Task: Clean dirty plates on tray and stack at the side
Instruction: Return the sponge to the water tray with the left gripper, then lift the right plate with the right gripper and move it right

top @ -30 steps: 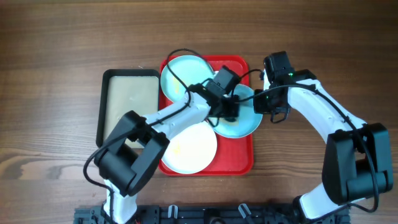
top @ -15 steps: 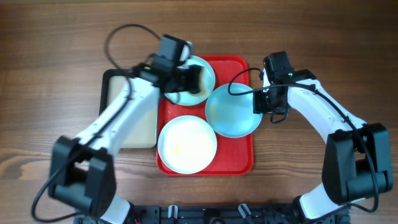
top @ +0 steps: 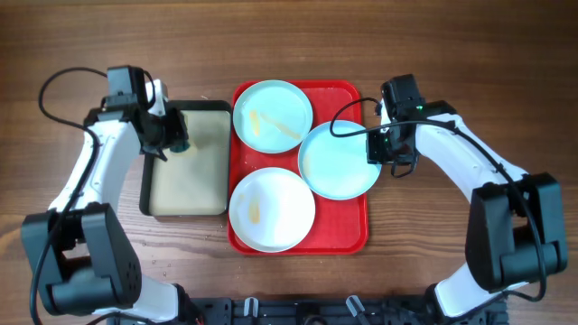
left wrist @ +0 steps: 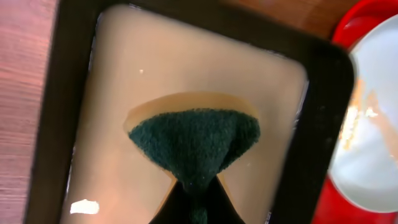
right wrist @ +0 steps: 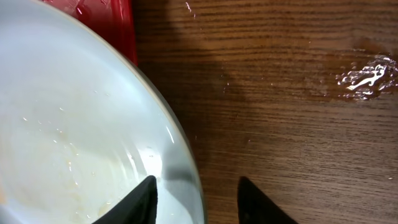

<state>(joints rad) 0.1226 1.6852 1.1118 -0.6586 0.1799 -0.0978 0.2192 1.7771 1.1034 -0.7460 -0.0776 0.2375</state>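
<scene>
The red tray [top: 352, 230] carries three plates. A pale blue plate [top: 273, 116] with yellowish smears lies at the back, and a white plate [top: 272, 209] with a small smear at the front. A second pale blue plate [top: 339, 160] sits on the right, overhanging the tray's edge. My right gripper [top: 384, 149] is open and straddles this plate's rim [right wrist: 186, 155]: one finger [right wrist: 142, 200] is over the plate, the other over the wood. My left gripper [top: 172, 135] is shut on a dark green sponge [left wrist: 193, 143] above the beige tray.
A smaller black-rimmed beige tray [top: 185, 190] lies left of the red tray; its rim [left wrist: 320, 118] shows in the left wrist view. A wet patch [right wrist: 367, 74] glistens on the wooden table [top: 452, 54] right of the plate.
My left arm swung left with the sponge, from the right blue plate past the back plate to above the beige tray. The right arm and the plates stayed put.
</scene>
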